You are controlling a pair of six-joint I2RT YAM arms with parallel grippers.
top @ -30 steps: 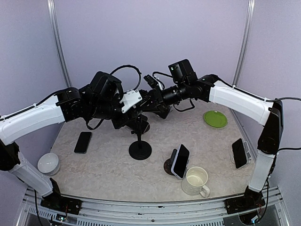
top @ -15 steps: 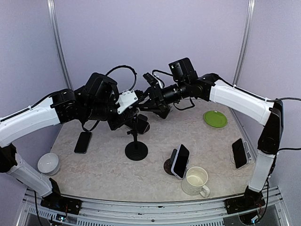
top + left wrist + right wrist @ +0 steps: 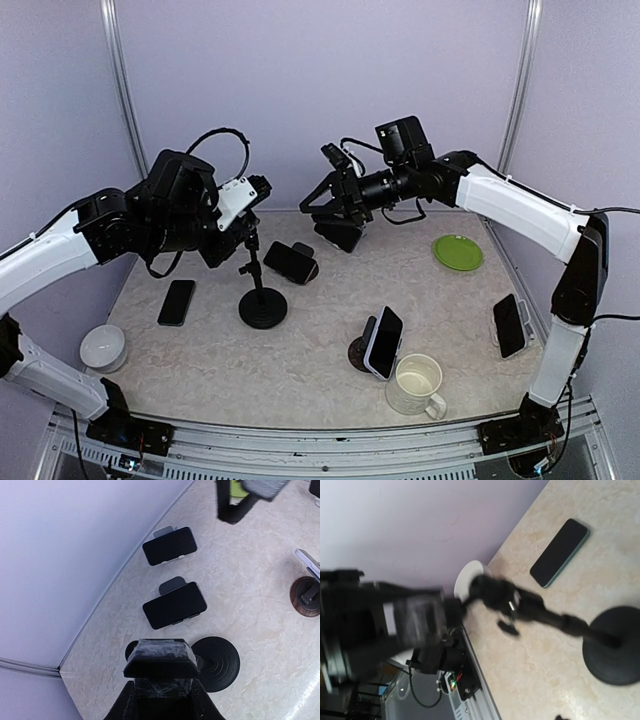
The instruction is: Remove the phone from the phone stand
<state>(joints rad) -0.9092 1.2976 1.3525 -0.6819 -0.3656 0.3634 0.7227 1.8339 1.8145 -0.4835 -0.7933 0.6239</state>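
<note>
Far to the left of the left pincer (image 3: 255,190), toward the table's front, sits a white bowl (image 3: 103,347). Nearer, below and left of that pincer, a dark smartphone (image 3: 177,302) lies flat on the marbled tabletop (image 3: 250,370); its edge looks teal in the right wrist view.

The left pincer is clenched on the head of the tall phone stand (image 3: 262,308), a black pole on a round base. In the left wrist view its fingers pinch a black block just left of that base. Whether the base rests on the table or hangs just over it cannot be told.

Just right of the left pincer and lower, between the two pincers, the middle phone (image 3: 290,262) leans on its long edge in a small grey holder.

The right pincer (image 3: 318,182) hovers with its jaws parted, gripping nothing. Directly beneath it the rear phone (image 3: 345,233) leans in its own grey holder near the back wall; the left wrist view shows the pincer apart from it.

Below the right pincer, toward the front, a pale-edged phone (image 3: 384,342) stands propped on a round brown holder (image 3: 358,353), with a cream mug (image 3: 415,385) just beside it. To the pincer's right lies a green plate (image 3: 458,252), and farther right another phone (image 3: 509,325) leans at the table's edge.

All screens are dark, and any markings are too small to read.
</note>
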